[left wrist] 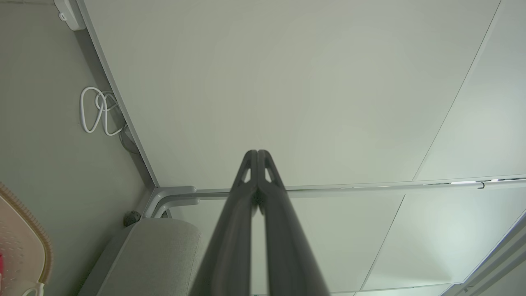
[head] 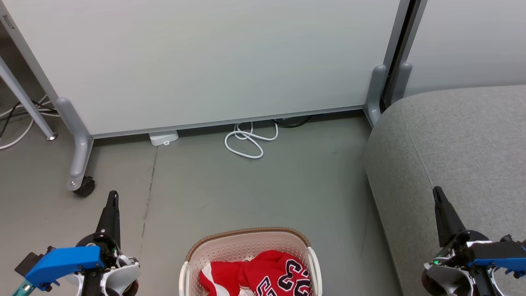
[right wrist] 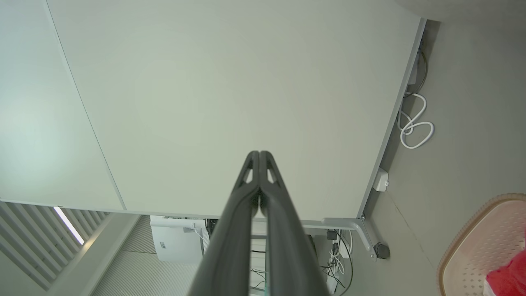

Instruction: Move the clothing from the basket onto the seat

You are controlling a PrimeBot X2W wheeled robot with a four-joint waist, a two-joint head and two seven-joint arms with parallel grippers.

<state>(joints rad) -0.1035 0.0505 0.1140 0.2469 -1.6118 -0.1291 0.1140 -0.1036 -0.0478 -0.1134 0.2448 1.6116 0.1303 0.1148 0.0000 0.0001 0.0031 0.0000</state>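
With left gripper and right gripper clenched empty, we find the clothing in the basket between them, nearer the left, the seat rightward.

The left claw and right claw each have two long, dark grey, tapering fingers with small cut-outs near the tips. Behind them are blue housings over rounded white shells. A green light glows on the right wrist.
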